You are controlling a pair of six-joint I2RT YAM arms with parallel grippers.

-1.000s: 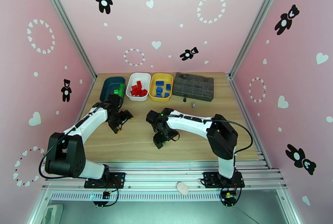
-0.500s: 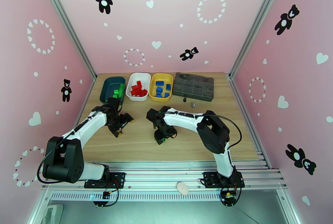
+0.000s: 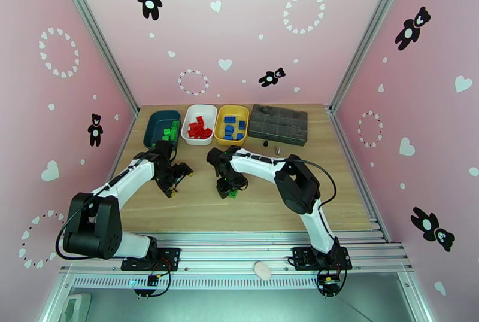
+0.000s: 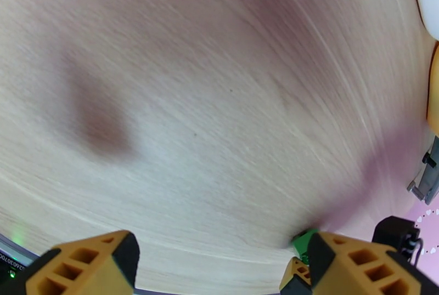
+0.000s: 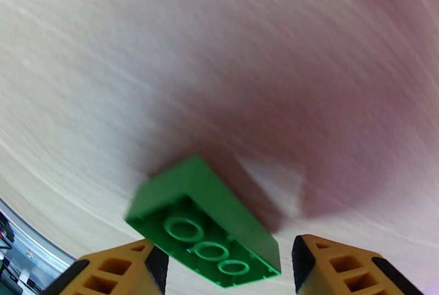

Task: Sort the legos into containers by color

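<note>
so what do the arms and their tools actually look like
The left arm and right arm have white links, chunky black joints and black base plates. A thin black cable loops off the right arm. The left tool and right tool have orange-yellow fingers with hollow ribbed cells and black inner faces.

Honestly nothing properly readable is showing up here, no brands or labels coming through anywhere. Closest thing: a row of tiny white characters is peeking out on a dark strip (image 4: 5, 259) at the left wrist view's bottom-left corner, but it's getting cut off and blurring out.
</note>
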